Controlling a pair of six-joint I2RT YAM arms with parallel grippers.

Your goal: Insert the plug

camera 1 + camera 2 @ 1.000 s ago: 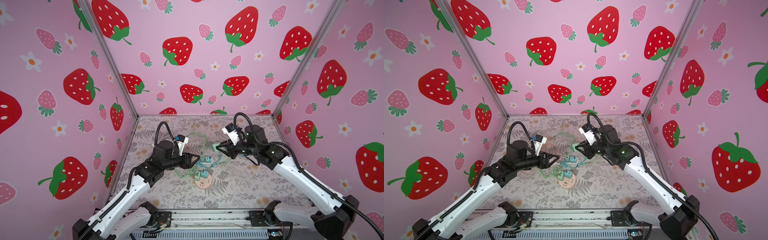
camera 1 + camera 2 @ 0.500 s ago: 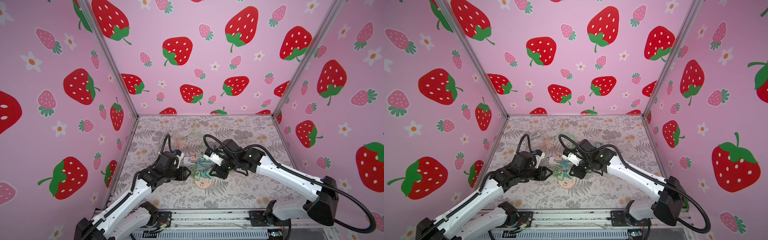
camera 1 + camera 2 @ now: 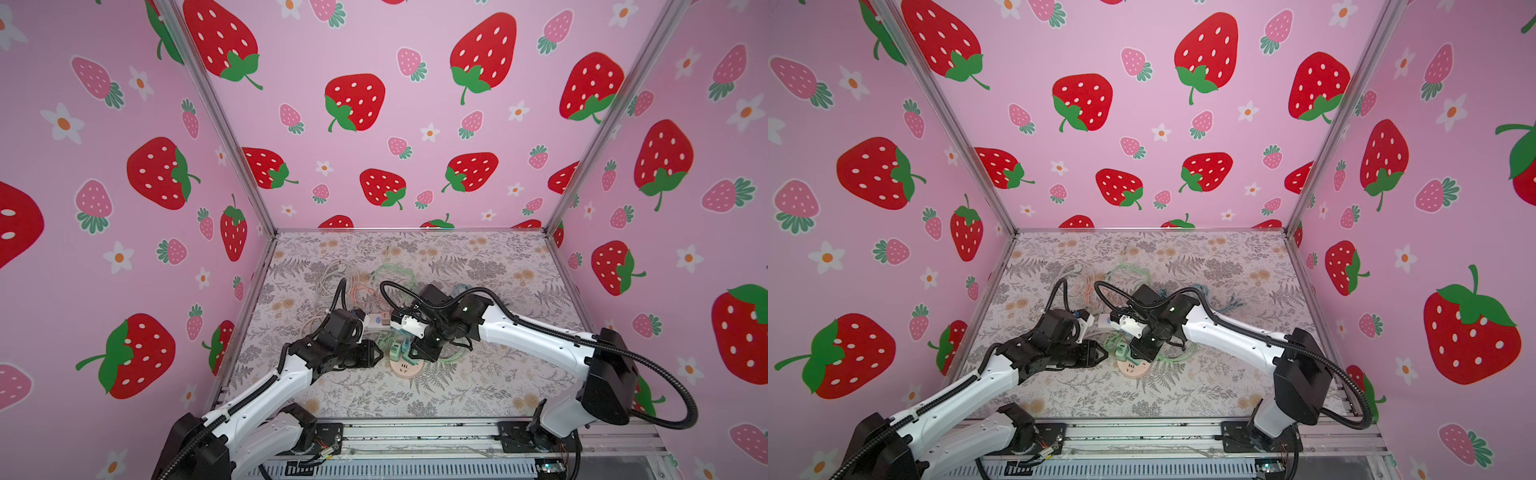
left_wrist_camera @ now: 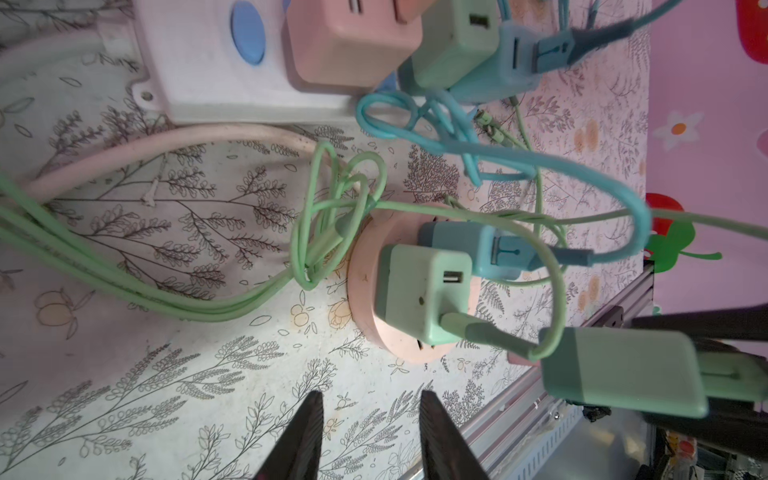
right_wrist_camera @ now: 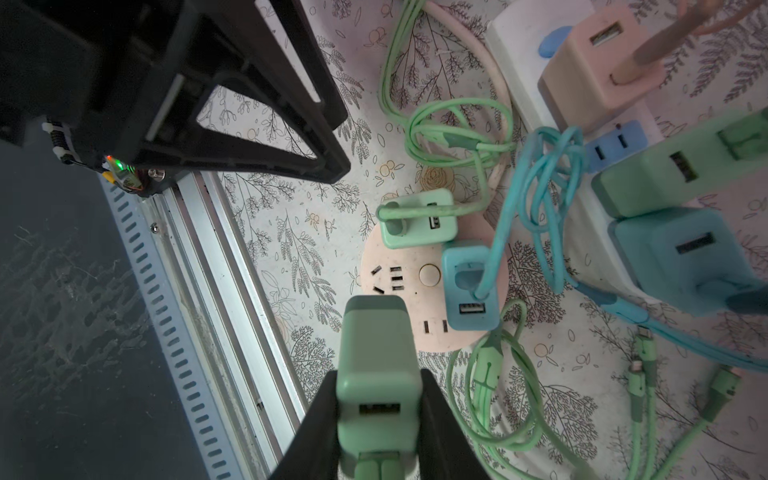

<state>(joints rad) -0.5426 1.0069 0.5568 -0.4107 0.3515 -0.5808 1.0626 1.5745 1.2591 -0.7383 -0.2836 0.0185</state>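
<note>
Mint-green cube plug (image 5: 376, 374) with USB slot, pinched between right fingers (image 5: 318, 428), seemingly held just above rim of round pink socket (image 5: 409, 255). Left fingers (image 4: 305, 440) spread, empty, near that socket.

We could not see the green charger's (image 5: 376, 353) prongs; its cable (image 5: 376, 465) ran off the frame's edge.

White arms (image 3: 540, 336) have black joints (image 3: 606, 374) and cables (image 3: 673, 426).
</note>
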